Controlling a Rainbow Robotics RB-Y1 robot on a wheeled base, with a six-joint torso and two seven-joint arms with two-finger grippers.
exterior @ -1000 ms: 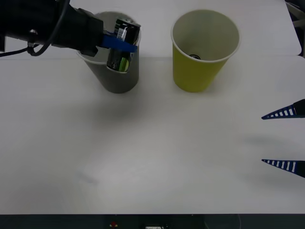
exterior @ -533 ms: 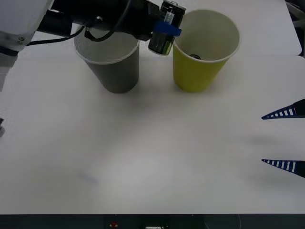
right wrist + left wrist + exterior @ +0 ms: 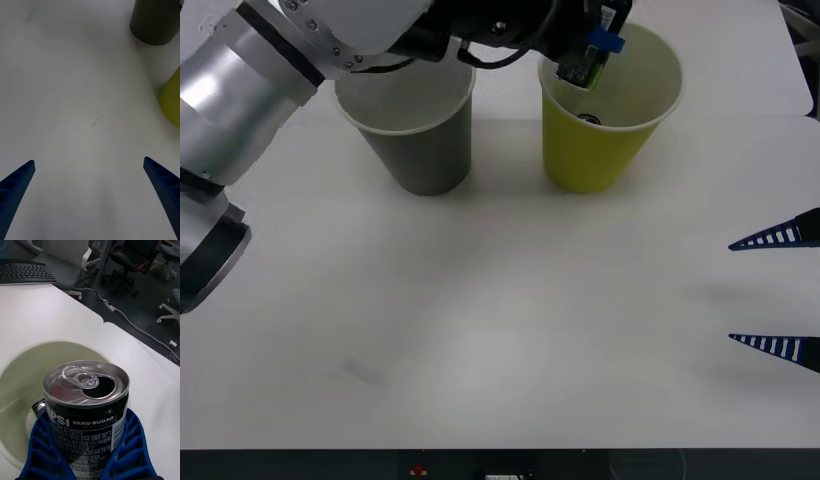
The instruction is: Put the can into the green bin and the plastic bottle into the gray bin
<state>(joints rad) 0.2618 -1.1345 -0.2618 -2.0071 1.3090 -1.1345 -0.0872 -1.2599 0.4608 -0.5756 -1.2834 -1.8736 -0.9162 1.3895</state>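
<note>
Left gripper (image 3: 595, 45) clamped round can (image 3: 87, 410), held over mouth of green bin (image 3: 605, 150). Gray bin (image 3: 425, 145) stood just beside. Right gripper (image 3: 778, 292) spread open, parked above table (image 3: 480, 330).

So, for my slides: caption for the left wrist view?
Left gripper holding the opened dark drink can above the yellow-green paper cup.

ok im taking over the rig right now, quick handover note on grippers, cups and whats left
Left gripper: shut on the small dark drink can with silver pull-tab top, held over the mouth of the yellow-green paper cup, not released.
Right gripper: open, idle near the table's right edge.
Gray paper cup stands left of the green one.
A small dark item already lies in the green cup.
Left: release the can. No plastic bottle spotted.
</note>
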